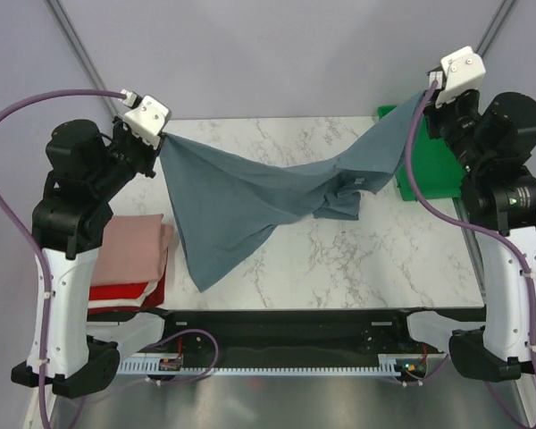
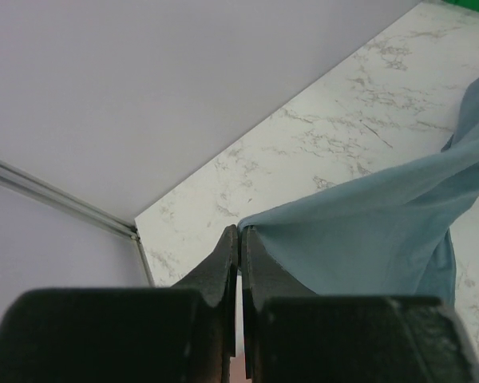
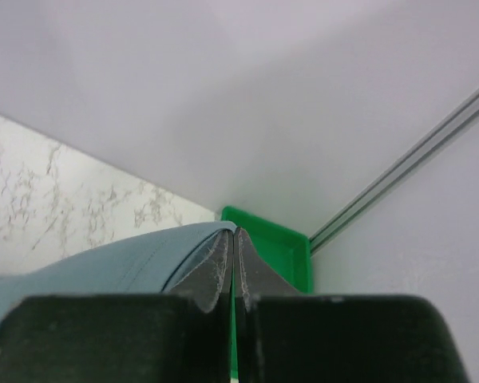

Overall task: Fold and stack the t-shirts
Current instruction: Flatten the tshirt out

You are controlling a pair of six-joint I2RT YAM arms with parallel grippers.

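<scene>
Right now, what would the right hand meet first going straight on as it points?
Probably the back wall beyond the right hand, shut on the blue-grey cloth t-shirt; depth is unclear.

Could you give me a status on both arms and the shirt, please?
Left gripper shut on blue-grey shirt, right gripper shut on its other end. Shirt strung between them, twisted mid-span, tail on table. Pink shirt left, green tray right, neither blocking.

Matt soft cloth t-shirt (image 1: 250,201) (slate blue-grey), glossy marble-patterned table (image 1: 375,259), green plastic tray (image 1: 429,165)
</scene>
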